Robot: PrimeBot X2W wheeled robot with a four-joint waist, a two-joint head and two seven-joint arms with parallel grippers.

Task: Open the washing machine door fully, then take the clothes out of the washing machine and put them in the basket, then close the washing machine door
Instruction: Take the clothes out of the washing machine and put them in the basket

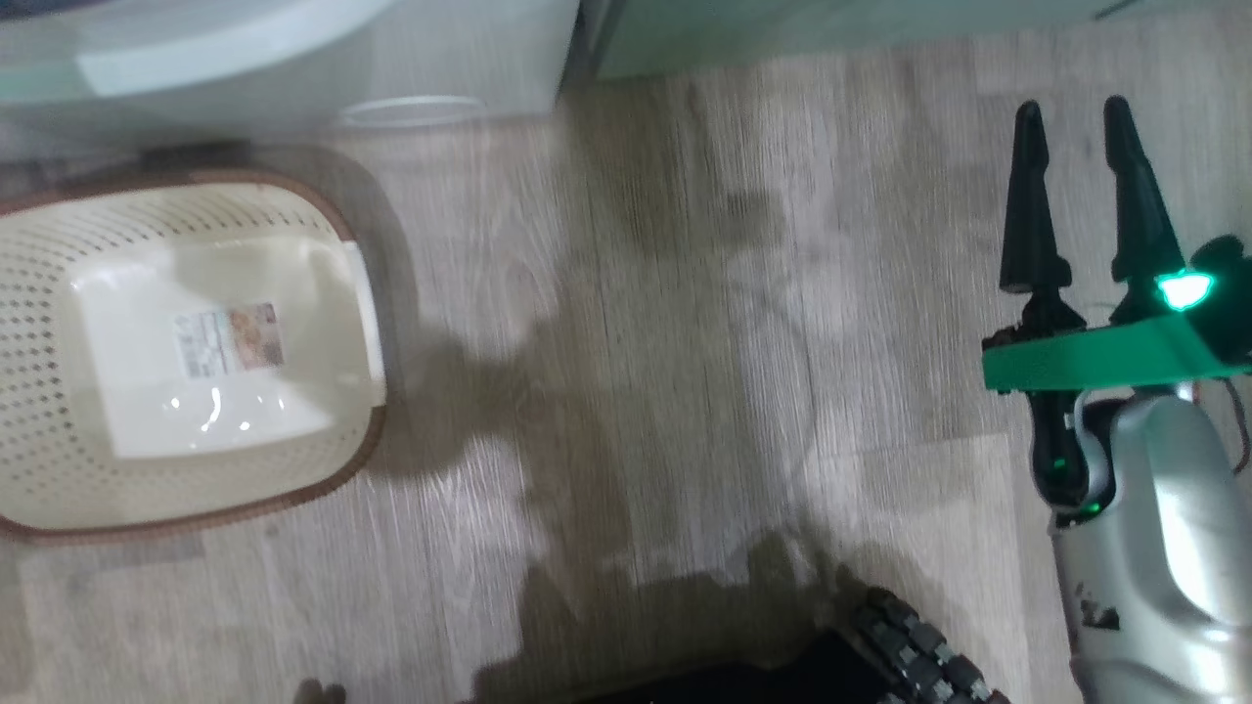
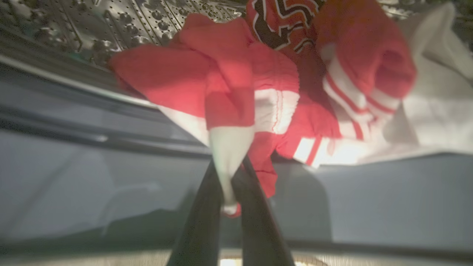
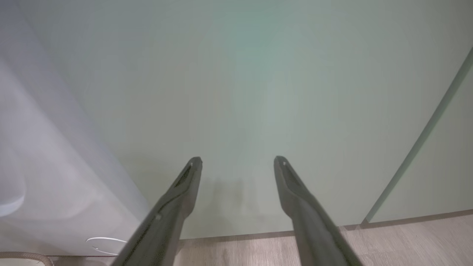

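Note:
In the left wrist view, the red clothes (image 2: pixel 229 70) with white stripes spill out of the perforated steel drum (image 2: pixel 111 22) over the grey rubber ring (image 2: pixel 92 122) of the washing machine (image 1: pixel 293 59). My left gripper (image 2: pixel 230 164) is shut on a white part of the clothes, which is pinched between its two dark fingers. The cream basket (image 1: pixel 59 411) with a brown rim stands on the floor at the left of the head view, with only a label sticker inside. My right gripper (image 1: pixel 1076 137) hangs open over the floor far right of the basket. The washing machine door is out of view.
A pale green cabinet door (image 3: pixel 258 92) faces my right gripper (image 3: pixel 238 162), with the machine's white side (image 3: pixel 37 166) and small round hatch (image 3: pixel 107 245) to its left. Wood-look floor (image 1: pixel 685 342) lies between basket and right arm. My dark wheeled base (image 1: pixel 910 645) shows at the bottom.

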